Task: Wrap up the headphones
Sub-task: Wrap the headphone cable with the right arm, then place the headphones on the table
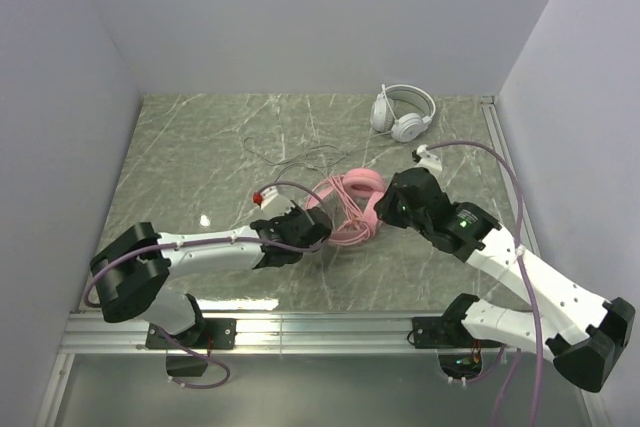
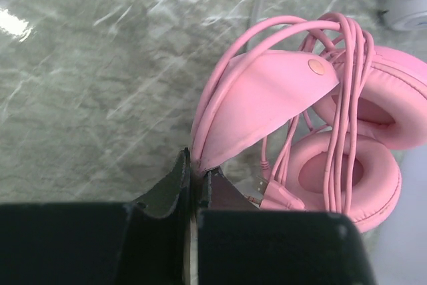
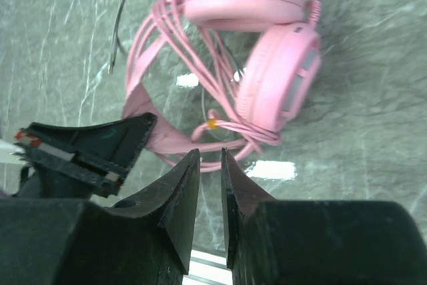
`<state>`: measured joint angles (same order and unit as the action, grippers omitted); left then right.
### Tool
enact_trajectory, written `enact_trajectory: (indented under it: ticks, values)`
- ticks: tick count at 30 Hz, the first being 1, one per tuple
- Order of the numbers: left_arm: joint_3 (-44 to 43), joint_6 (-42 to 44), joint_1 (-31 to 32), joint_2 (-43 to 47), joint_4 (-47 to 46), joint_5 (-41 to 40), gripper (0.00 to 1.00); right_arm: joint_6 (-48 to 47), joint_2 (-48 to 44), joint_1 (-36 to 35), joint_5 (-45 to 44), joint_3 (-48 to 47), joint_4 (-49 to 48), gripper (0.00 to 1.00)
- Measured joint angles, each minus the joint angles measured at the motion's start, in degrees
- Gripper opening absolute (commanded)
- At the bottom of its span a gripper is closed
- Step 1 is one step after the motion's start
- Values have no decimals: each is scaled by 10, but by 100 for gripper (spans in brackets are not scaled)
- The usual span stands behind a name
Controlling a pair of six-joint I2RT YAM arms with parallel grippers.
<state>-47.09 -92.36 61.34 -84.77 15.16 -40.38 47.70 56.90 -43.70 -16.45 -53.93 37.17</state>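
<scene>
The pink headphones lie mid-table with their long pink cable looped several times over the band and ear cups; the cable's plug rests by the lower cup. My left gripper is shut on the edge of the pink headband. My right gripper hovers just right of the headset, jaws a narrow gap apart with nothing between them, the cable loops just beyond its tips. The white headphones sit at the back right, their thin dark cable trailing left.
The left gripper's body lies close beside the right fingers. Grey walls enclose the table on three sides. A metal rail runs along the near edge by the arm bases.
</scene>
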Motion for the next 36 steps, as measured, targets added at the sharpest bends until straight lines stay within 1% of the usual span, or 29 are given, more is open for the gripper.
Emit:
enact_trajectory:
  ticks: [8,14,19,25,26,30,36]
  values:
    - [0,36,-40,43,-29,8,0,-19,-24,39,-7,0,21,27]
    - [-16,75,-112,53,-24,31,0,-34,-29,64,-6,1,22,27]
    - [-52,112,-207,55,-16,60,0,-49,-32,74,0,5,14,27]
    - [-114,149,-349,48,-4,108,0,-67,-19,82,14,5,7,27]
    - [-127,152,-385,38,-4,116,0,-69,-14,82,18,5,4,27]
    - [-160,158,-487,4,-14,148,0,-78,-4,83,27,0,-6,27]
    - [-207,181,-617,-64,-11,186,0,-89,5,83,46,-7,-29,27]
